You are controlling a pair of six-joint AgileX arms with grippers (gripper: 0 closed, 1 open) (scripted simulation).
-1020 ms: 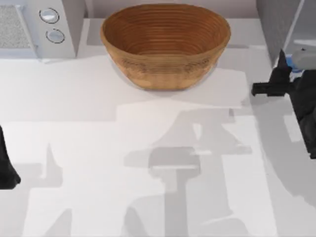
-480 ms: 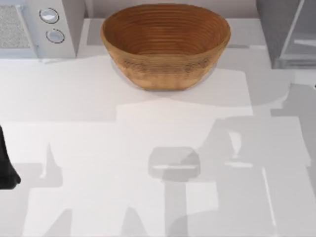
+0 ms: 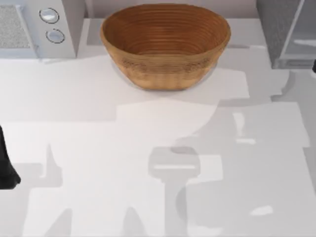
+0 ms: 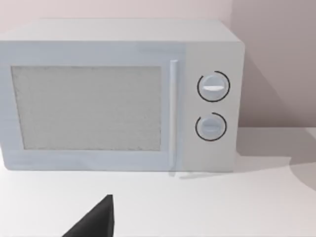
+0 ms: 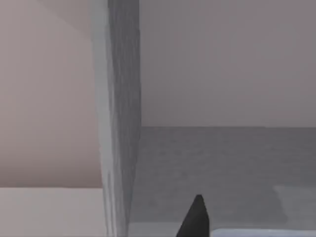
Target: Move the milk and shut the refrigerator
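Inspecting the refrigerator (image 3: 289, 34): its door is standing open, closing outstanding; I am unable to tell either end effector's state.

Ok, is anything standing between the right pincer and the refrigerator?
Nothing visible does. In the right wrist view the right pincer points straight at the refrigerator, at its grey edge, with bare space between. The basket sits apart, toward the table's middle rear. The left arm is parked at the table's left edge.
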